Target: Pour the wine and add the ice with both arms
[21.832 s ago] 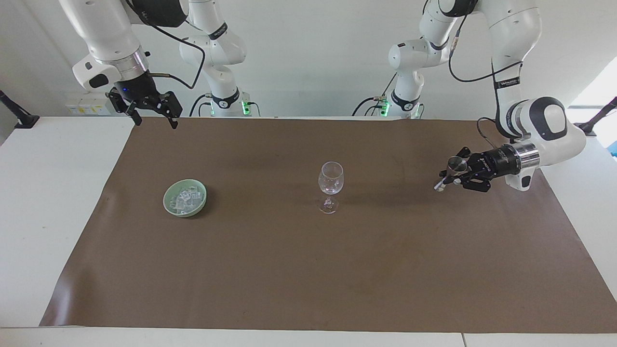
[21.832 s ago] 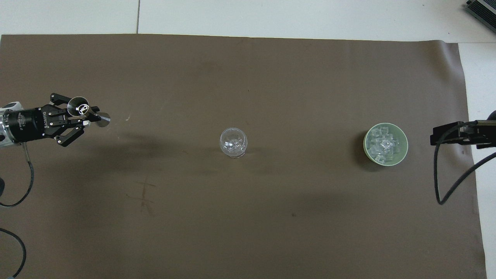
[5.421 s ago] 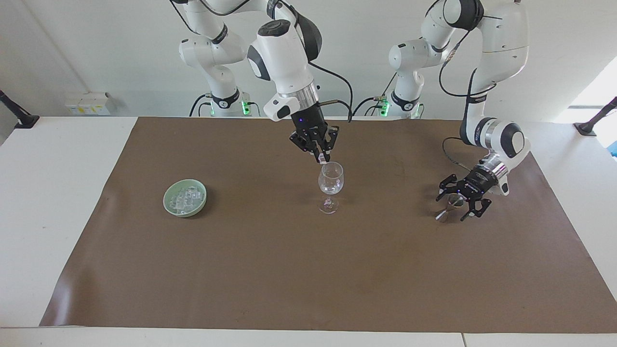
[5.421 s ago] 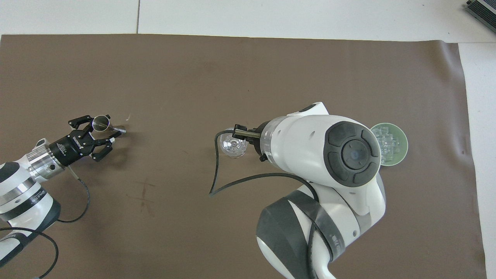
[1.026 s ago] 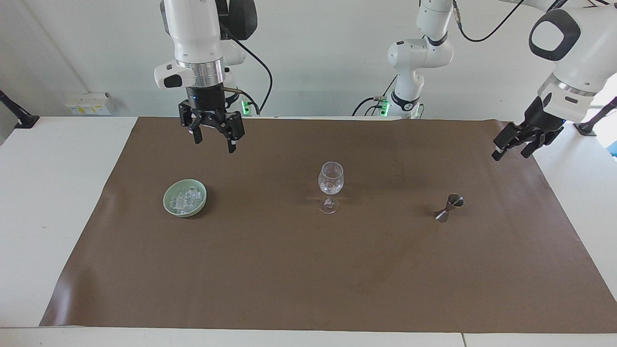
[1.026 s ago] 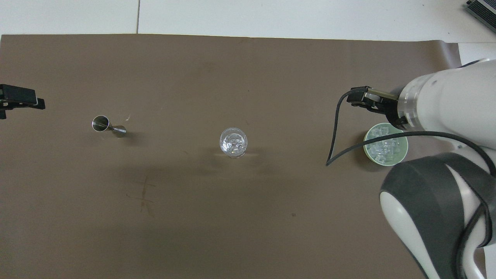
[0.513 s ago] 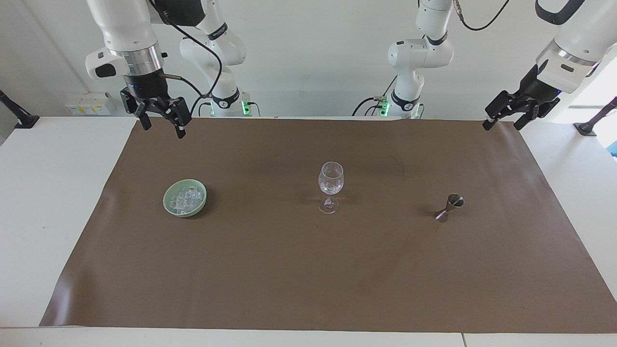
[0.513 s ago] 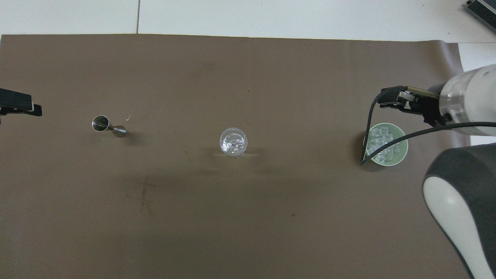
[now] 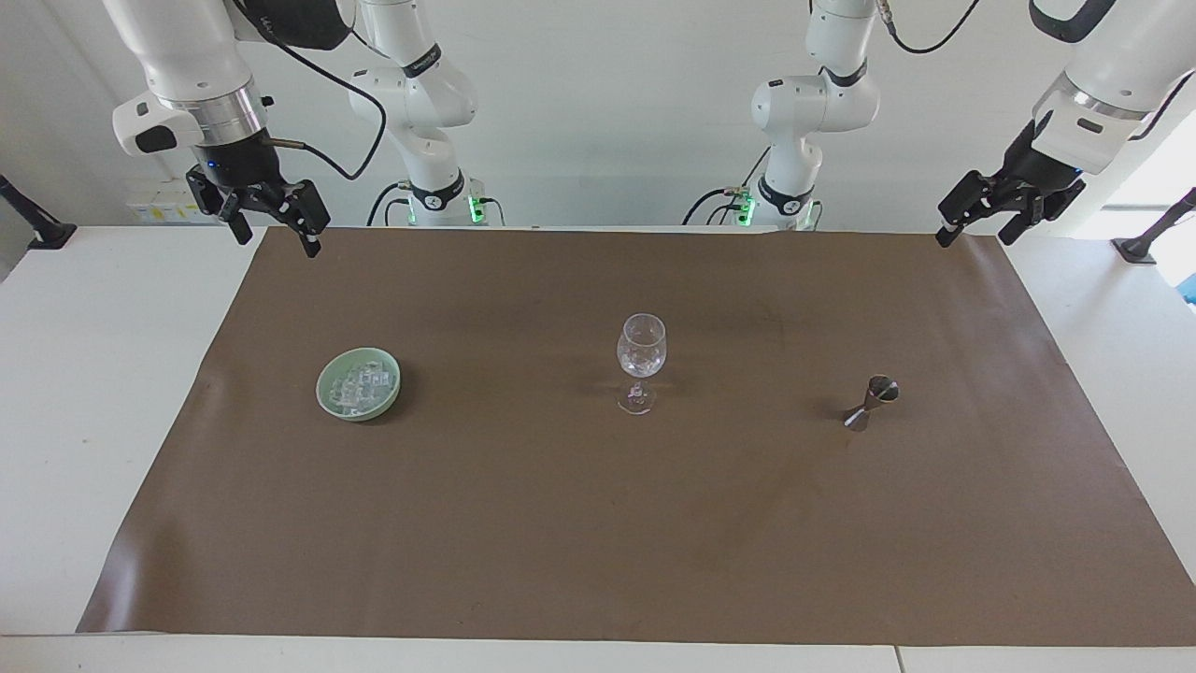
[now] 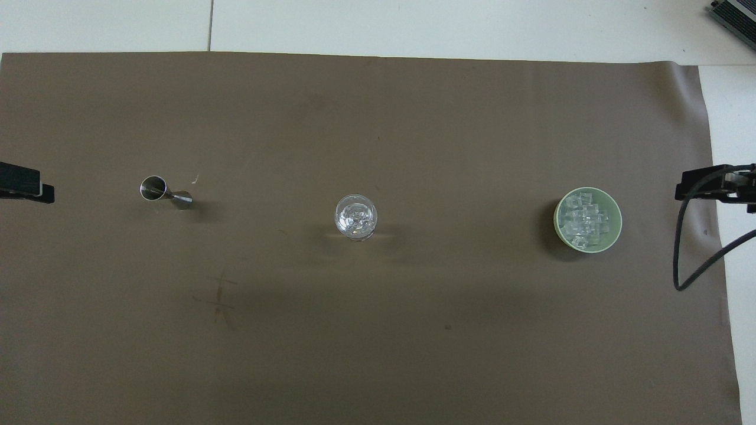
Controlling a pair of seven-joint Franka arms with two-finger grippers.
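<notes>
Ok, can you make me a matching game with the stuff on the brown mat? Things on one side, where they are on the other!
Things:
1. wine glass
2. green bowl
3. metal jigger
4. right gripper

Places:
A. toward the left arm's end of the mat
B. up in the air, by the mat's edge
C. middle of the mat
D. toward the right arm's end, with ice in it

Pairs: 1-C, 2-D, 3-A, 4-B
</notes>
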